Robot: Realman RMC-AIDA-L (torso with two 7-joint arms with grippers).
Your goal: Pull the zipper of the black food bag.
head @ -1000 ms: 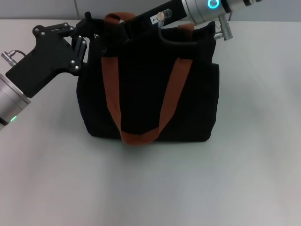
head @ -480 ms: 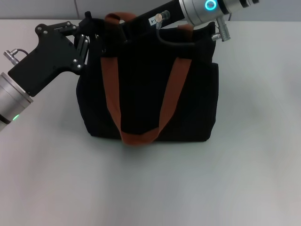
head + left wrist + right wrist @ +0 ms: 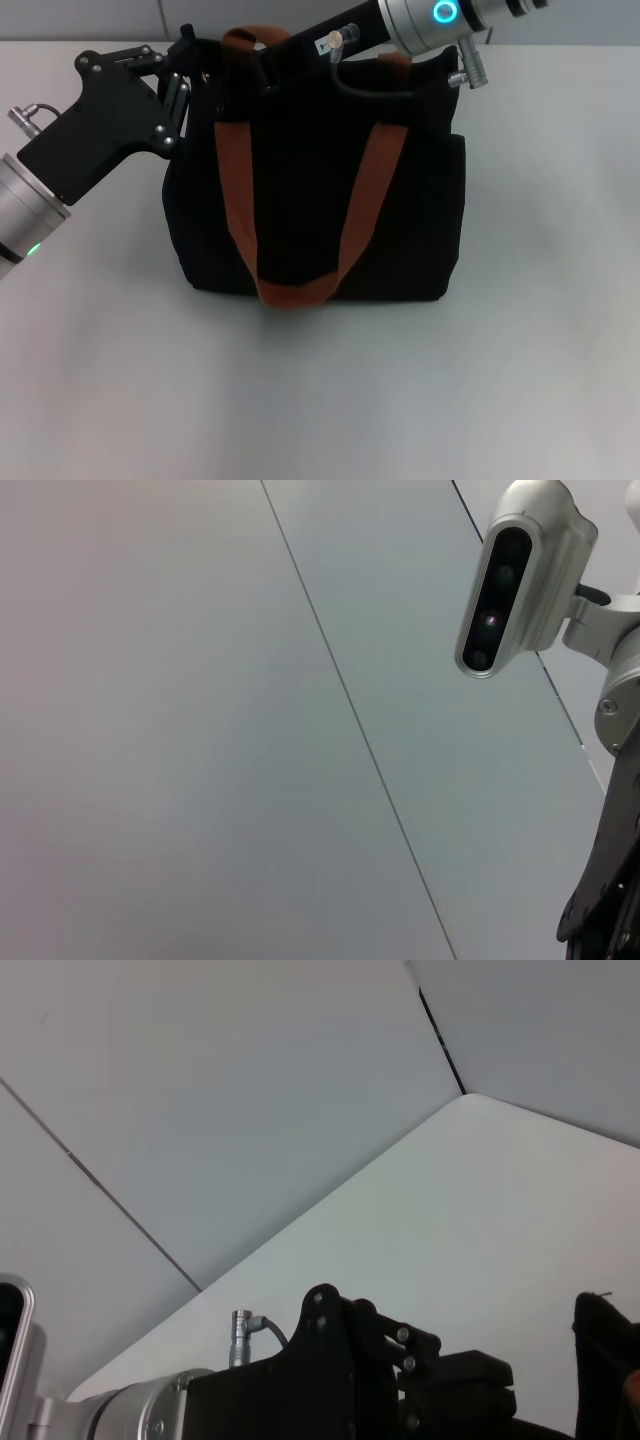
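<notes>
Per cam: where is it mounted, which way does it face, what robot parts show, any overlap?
Head: on the head, looking down at the boxy black fabric food bag on the white table; left gripper and right arm visible.
Left wrist: faces the grey wall; robot's head camera shows.
Right wrist: faces wall and table; left gripper and bag edge.
Shared: head and right wrist both show left gripper.

You find no readable text here; the small white label [image 3: 326, 43] on the right arm [image 3: 400, 25] carries marks too small to make out.
</notes>
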